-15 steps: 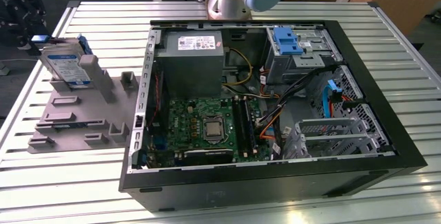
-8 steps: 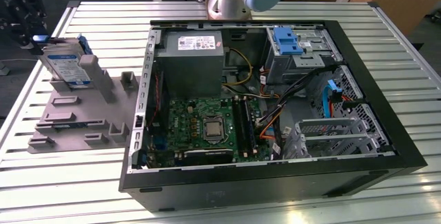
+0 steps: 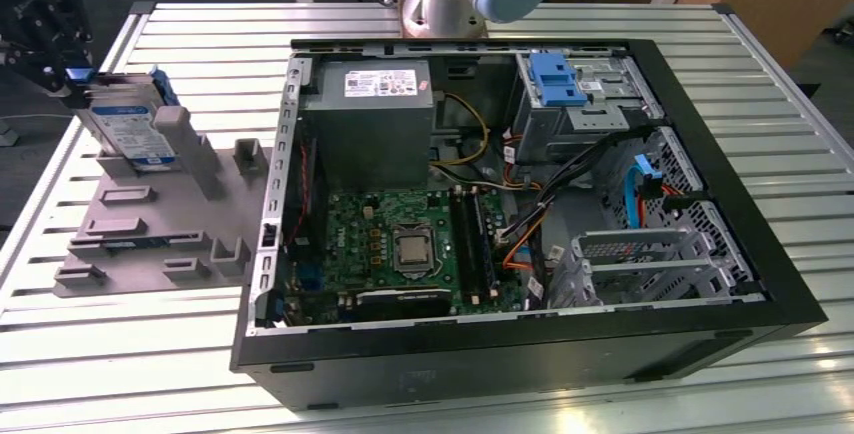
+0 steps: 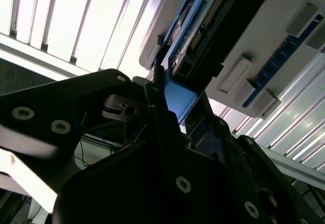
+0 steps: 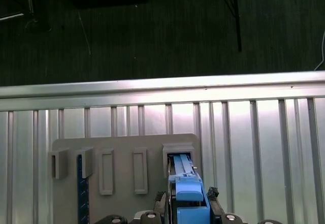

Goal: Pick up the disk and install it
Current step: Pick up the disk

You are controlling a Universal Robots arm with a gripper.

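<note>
Gripper [image 5: 188,199] clamped on the blue frame of the disk [image 3: 132,128], which stands on edge in a grey holder [image 3: 147,222] on the tabletop [image 3: 127,349] beside an open computer case [image 3: 534,359].

The jaws hang at the exterior view's far left, clamped onto the disk [image 3: 134,134].

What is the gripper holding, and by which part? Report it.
The gripper grips the disk by the blue frame at its upper end; its lower end sits in the grey holder's slot.
</note>
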